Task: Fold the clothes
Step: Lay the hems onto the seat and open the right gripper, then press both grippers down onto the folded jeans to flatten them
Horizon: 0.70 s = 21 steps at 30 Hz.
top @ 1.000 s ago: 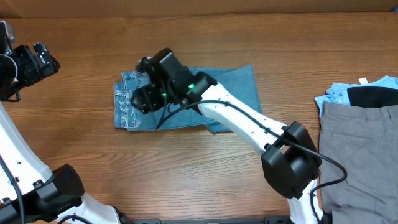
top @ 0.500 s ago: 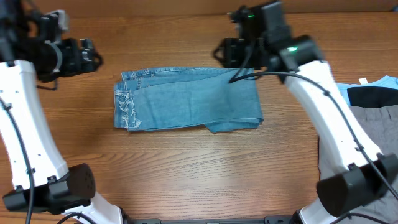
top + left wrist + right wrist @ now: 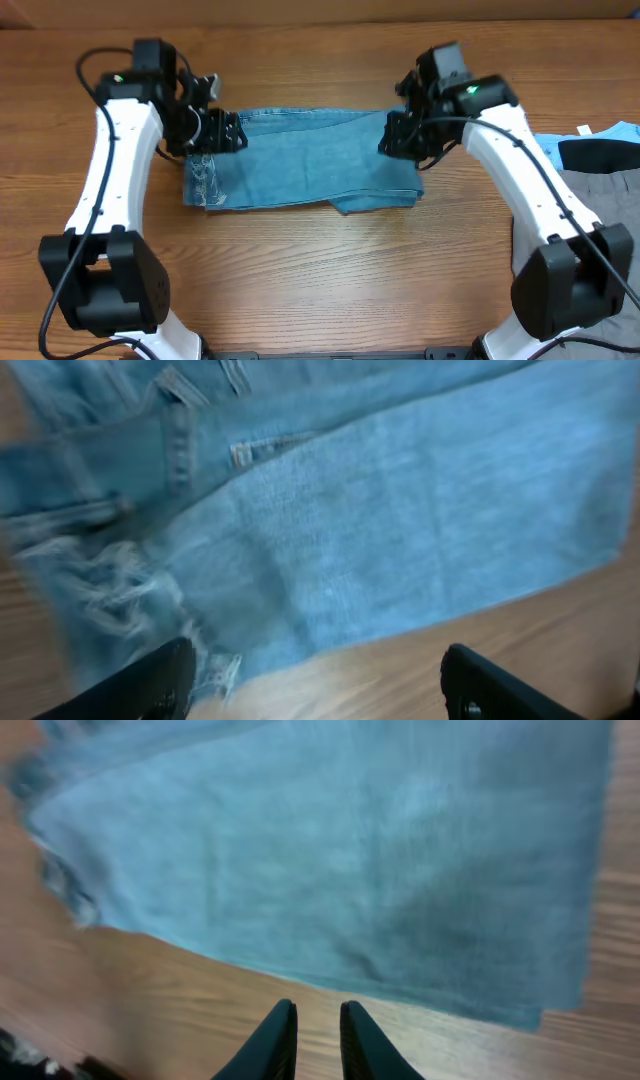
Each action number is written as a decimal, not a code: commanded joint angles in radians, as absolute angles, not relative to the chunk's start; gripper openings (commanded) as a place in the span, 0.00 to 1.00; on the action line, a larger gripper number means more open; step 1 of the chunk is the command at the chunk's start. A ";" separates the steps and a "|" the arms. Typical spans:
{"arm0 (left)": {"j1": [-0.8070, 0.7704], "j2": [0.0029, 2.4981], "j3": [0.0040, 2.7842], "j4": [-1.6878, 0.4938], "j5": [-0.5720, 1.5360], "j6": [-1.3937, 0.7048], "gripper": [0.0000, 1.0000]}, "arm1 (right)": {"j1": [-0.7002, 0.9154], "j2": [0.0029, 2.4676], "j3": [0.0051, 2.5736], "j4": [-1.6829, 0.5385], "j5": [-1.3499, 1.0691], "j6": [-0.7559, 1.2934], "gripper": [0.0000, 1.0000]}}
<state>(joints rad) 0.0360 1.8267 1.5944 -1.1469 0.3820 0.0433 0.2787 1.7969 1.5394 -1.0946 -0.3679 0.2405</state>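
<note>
The jeans [image 3: 300,160] lie folded into a flat strip at centre frame on the bench [image 3: 320,270]. The left hand [image 3: 215,130] hovers released over the frayed left end; the right hand [image 3: 400,140], clenched on nothing, sits at the right end, probably so each end can be taken for the next fold

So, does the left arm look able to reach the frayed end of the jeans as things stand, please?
Probably yes: the left gripper hangs open above the frayed end of the jeans, with nothing between.
</note>
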 commanded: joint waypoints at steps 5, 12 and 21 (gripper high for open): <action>0.019 1.811 1.294 -0.909 0.285 0.025 0.80 | 0.303 1.820 1.230 -0.901 -0.378 0.182 0.19; 0.031 1.811 1.126 -0.769 0.091 -0.080 0.84 | 0.249 1.855 1.104 -0.812 -0.378 0.215 0.20; 0.111 1.811 1.116 -0.728 0.060 -0.139 0.86 | 0.137 1.832 1.187 -0.913 -0.528 0.097 0.14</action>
